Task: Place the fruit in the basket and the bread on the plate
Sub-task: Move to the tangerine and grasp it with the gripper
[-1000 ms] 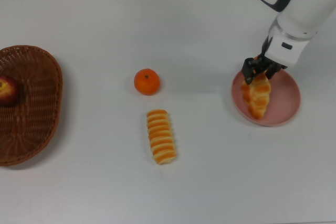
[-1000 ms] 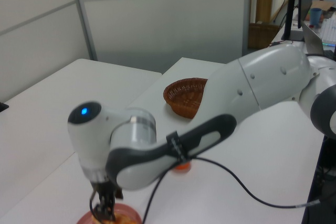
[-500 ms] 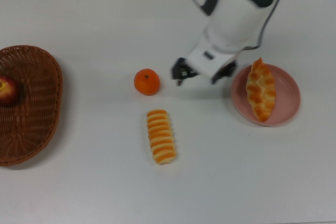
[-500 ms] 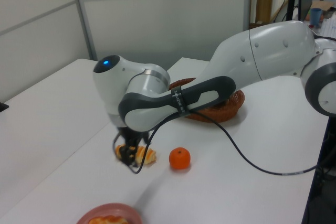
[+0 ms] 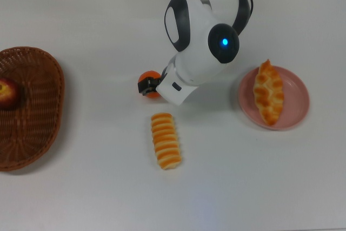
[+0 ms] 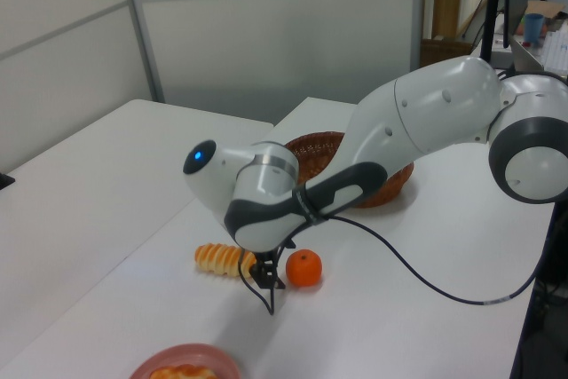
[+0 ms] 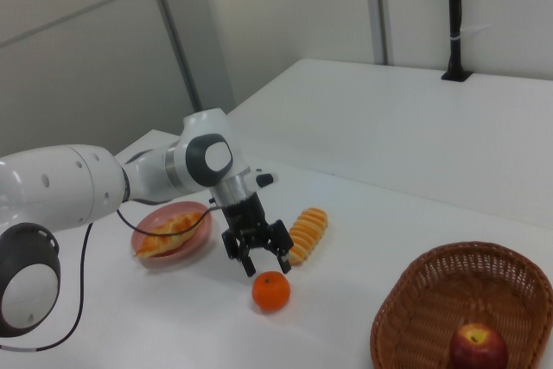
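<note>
White table (image 5: 81,187) in a room with grey partition walls: the gripper (image 7: 257,258) hangs directly above the mandarin (image 7: 271,291), fingers spread and empty, not touching the fruit. The ridged roll (image 5: 165,140) lies just beside the gripper, below it in the top view, while the leaf-shaped pastry (image 5: 268,91) rests on the pink plate (image 5: 296,109) to the top view's right. The apple (image 5: 7,93) sits inside the wicker basket (image 5: 38,128), well apart from the gripper at the top view's left edge.

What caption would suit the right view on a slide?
White robot arm's open gripper hovers just above a bright orange mandarin, beside a ridged golden roll.
</note>
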